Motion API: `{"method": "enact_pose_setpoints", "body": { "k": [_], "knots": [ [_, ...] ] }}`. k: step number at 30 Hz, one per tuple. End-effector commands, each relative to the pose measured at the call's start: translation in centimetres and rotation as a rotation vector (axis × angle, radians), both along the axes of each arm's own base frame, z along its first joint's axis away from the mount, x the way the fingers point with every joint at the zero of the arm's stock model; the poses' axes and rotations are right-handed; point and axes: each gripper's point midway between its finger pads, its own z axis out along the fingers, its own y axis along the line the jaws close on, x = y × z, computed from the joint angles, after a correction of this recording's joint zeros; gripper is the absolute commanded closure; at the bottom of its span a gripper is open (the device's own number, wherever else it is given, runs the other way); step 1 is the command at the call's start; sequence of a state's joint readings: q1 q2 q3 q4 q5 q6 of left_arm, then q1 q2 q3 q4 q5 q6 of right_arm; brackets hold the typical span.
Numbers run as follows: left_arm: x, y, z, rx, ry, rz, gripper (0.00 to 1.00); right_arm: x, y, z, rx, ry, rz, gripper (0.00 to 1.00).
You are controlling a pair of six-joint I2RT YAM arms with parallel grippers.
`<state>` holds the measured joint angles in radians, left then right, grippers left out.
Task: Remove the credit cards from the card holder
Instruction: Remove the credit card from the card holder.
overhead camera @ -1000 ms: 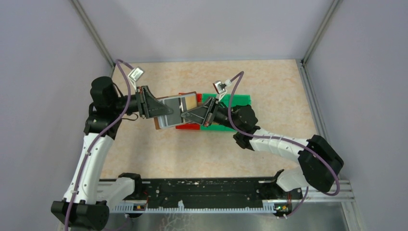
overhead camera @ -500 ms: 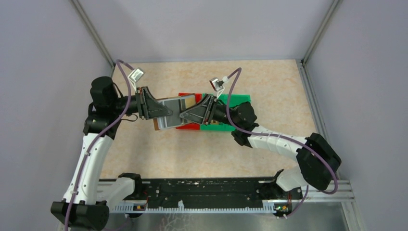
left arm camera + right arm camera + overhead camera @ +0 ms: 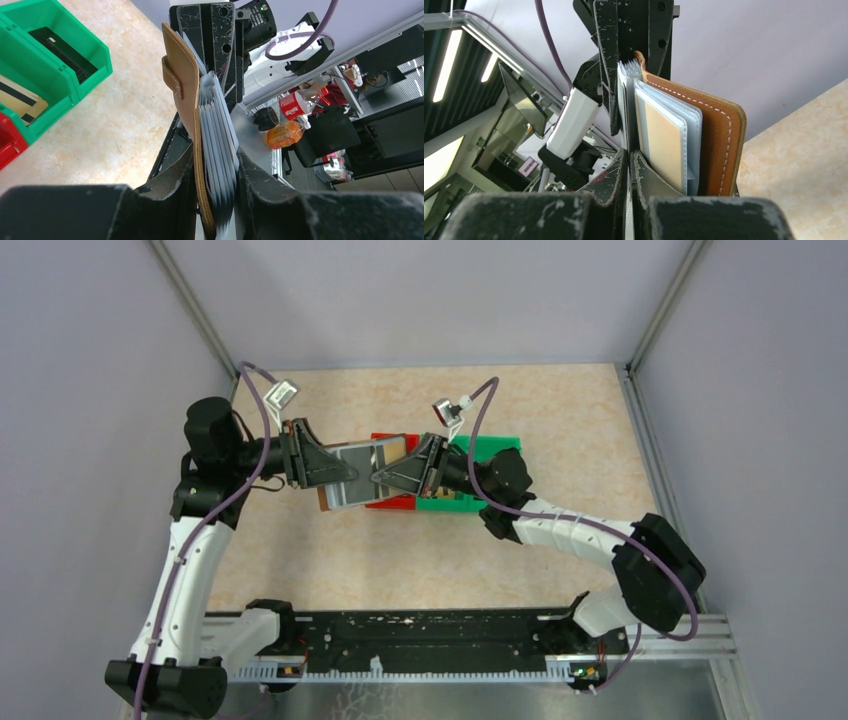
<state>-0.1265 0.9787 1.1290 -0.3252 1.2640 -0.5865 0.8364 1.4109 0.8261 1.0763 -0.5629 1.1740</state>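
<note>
The brown card holder (image 3: 360, 458) hangs open in the air between both grippers, over the bins. My left gripper (image 3: 215, 200) holds it, with the brown cover (image 3: 182, 85) and the bundle of grey-blue pockets (image 3: 217, 130) between its fingers. My right gripper (image 3: 629, 167) comes from the opposite side and is shut on a thin pale sheet at the edge of the pockets; card or pocket leaf, I cannot tell. A tan credit card (image 3: 664, 145) sits in a clear pocket just right of those jaws. Another gold card with a dark stripe (image 3: 17, 100) lies in the green bin.
A green bin (image 3: 485, 452) and a red bin (image 3: 392, 503) stand side by side on the beige table, under and right of the holder. A dark flat item (image 3: 60, 47) lies in the green bin's far compartment. Grey walls enclose the table on three sides.
My right gripper has shifted a little left and up, closer into the card holder. The left gripper and the holder have stayed in place.
</note>
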Motion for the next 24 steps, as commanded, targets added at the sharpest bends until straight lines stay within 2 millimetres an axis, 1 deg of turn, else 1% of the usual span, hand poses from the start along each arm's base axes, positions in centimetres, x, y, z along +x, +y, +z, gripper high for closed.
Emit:
{"method": "enact_pose_setpoints", "body": {
  "k": [1, 5, 11, 13, 18, 24],
  "knots": [
    [-1.5, -0.1, 1.2, -0.017, -0.036, -0.068, 0.66, -0.4, -1.6, 2.8, 0.089, -0.06, -0.032, 1.0],
    [-1.4, -0.1, 1.6, -0.019, -0.049, -0.071, 0.62, -0.4, -2.0, 2.7, 0.097, -0.052, -0.044, 1.0],
    [-1.6, -0.1, 1.8, -0.018, -0.064, -0.073, 0.6, -0.5, -2.6, 3.0, 0.109, -0.057, -0.053, 1.0],
    [-1.6, -0.1, 1.8, -0.018, -0.065, -0.077, 0.62, -0.7, -2.9, 3.2, 0.117, -0.06, -0.051, 1.0],
    [-1.8, -0.1, 1.8, -0.019, -0.073, -0.082, 0.72, -0.8, -3.3, 3.1, 0.127, -0.06, -0.054, 1.0],
    [-2.1, -0.1, 2.0, -0.023, -0.074, -0.104, 0.74, -0.8, -3.7, 2.8, 0.138, -0.049, -0.057, 1.0]
  ]
}}
